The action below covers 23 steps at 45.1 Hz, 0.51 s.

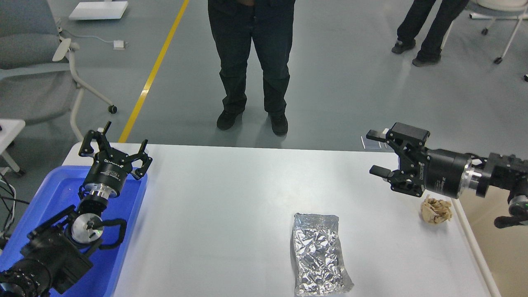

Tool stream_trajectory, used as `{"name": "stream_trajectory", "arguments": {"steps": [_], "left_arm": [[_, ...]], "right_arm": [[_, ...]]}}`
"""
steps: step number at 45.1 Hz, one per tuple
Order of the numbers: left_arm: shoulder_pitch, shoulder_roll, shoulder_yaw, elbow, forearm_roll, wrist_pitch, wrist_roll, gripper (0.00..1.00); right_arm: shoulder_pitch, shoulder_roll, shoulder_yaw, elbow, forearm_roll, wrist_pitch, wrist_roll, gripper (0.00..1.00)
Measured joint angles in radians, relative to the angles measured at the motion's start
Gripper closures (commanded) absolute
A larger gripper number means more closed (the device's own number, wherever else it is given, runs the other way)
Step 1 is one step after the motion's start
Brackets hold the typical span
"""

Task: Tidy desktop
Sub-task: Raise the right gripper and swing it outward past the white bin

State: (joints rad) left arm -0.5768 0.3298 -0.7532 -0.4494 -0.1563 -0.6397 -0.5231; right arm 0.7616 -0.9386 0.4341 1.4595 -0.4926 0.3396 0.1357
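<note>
While both spread and empty, left tool (117, 142) above blue tray (45, 194), right tool (377, 152) seemingly over desktop (222, 206).

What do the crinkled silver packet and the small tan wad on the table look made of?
The crinkled silver packet looks like metallic foil: mirror-bright, sharply creased. The small tan crumpled wad looks like matte brown paper, though cloth is possible. Both lie on the smooth matte white tabletop.

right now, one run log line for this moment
left gripper open, empty, over blue tray | right gripper open, empty | foil bag, crumpled paper on desktop
</note>
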Motion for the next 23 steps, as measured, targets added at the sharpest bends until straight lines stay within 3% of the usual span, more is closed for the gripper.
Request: {"name": "stream_trajectory", "arguments": {"steps": [16, 23], "left_arm": [[-0.001, 0.0, 0.0, 0.0, 0.0, 0.0, 0.002, 0.0], [-0.001, 0.0, 0.0, 0.0, 0.0, 0.0, 0.002, 0.0]], "right_arm": [[0.278, -0.062, -0.429, 0.051, -0.333, -0.02, 0.001, 0.0], [0.336, -0.069, -0.534, 0.057, -0.389, -0.035, 0.001, 0.0]]}}
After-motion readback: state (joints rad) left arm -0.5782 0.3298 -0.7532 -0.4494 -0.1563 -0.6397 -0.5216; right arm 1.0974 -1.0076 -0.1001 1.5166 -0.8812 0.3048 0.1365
